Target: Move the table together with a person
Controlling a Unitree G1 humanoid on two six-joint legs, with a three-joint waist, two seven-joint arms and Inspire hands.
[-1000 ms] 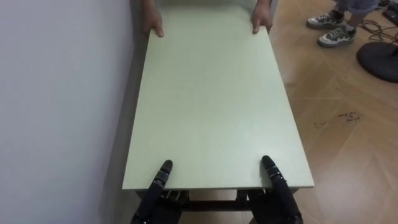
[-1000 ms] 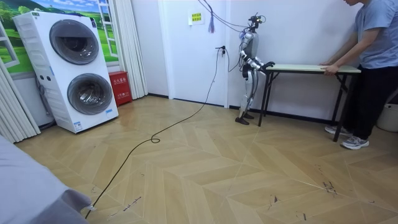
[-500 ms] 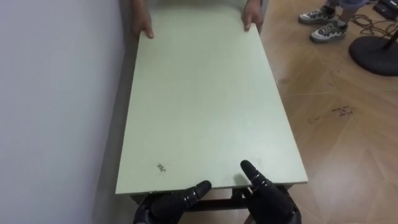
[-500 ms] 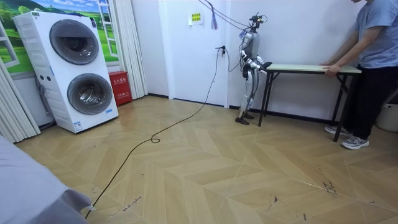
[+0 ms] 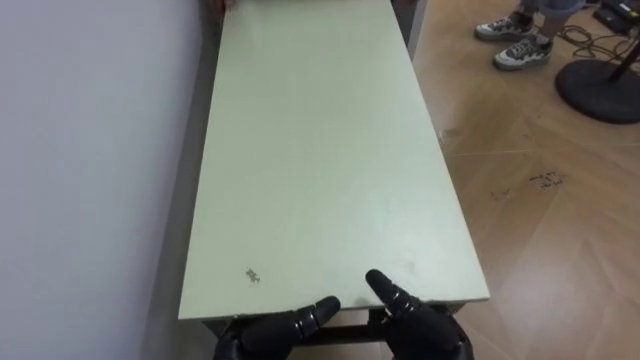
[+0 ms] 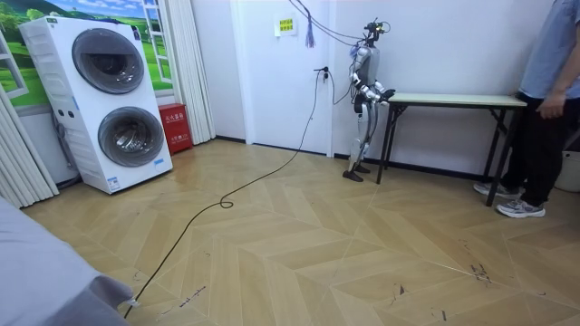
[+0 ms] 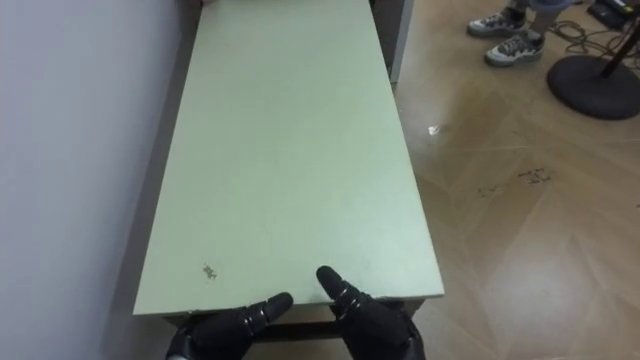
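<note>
A long table with a pale green top (image 5: 320, 160) stands against the white wall, running away from me. I stand at its near short end (image 6: 366, 91). My left hand (image 5: 285, 326) lies just off the near edge, open, fingers stretched toward the right. My right hand (image 5: 412, 318) is beside it, open, thumb raised over the edge. Neither hand grips the table. A person (image 6: 551, 100) stands upright at the far end (image 6: 512, 101), arm hanging down, hands off the tabletop.
The white wall (image 5: 90, 170) runs close along the table's left side. Wooden floor (image 5: 540, 200) lies to the right, with another person's shoes (image 5: 520, 45) and a round black stand base (image 5: 600, 90). Stacked washing machines (image 6: 109, 104) stand far off.
Both my hands have let go of the table's near edge and uncurled. The person has taken both hands off the far end and stood upright.
</note>
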